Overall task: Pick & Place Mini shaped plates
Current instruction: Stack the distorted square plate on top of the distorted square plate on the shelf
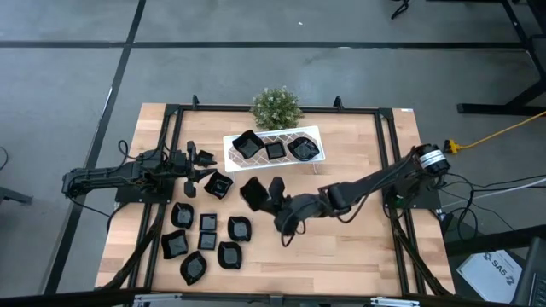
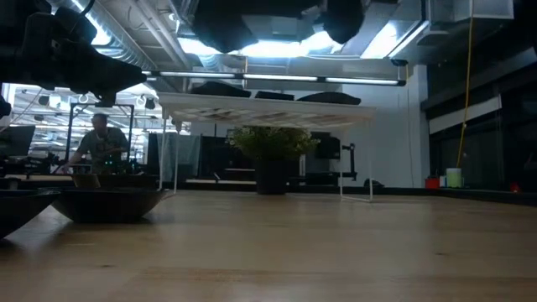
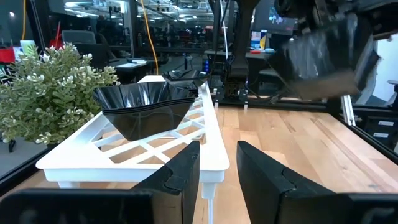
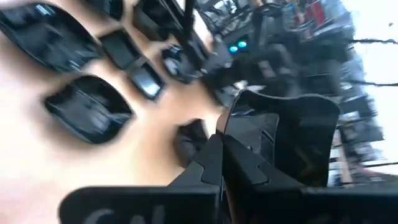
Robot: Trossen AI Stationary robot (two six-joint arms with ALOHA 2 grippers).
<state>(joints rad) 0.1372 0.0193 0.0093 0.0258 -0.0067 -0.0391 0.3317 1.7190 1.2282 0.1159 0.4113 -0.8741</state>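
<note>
Your right gripper [image 1: 258,194] sits at the centre of the high view, just below the white rack [image 1: 230,143], its fingers [image 4: 233,163] clenched on the rim of a black square plate [image 4: 292,140] lifted off the surface [image 1: 358,256]. Your left gripper [image 1: 194,164] waits at the left of the rack with its fingers [image 3: 186,171] parted and nothing between them, beside another plate [image 1: 218,184]. Three plates [image 1: 275,150] already lie on the rack, in front of the green plant [image 1: 275,107]. The remaining plates [image 1: 208,240] are clustered on the wood at the lower left of the frame.
</note>
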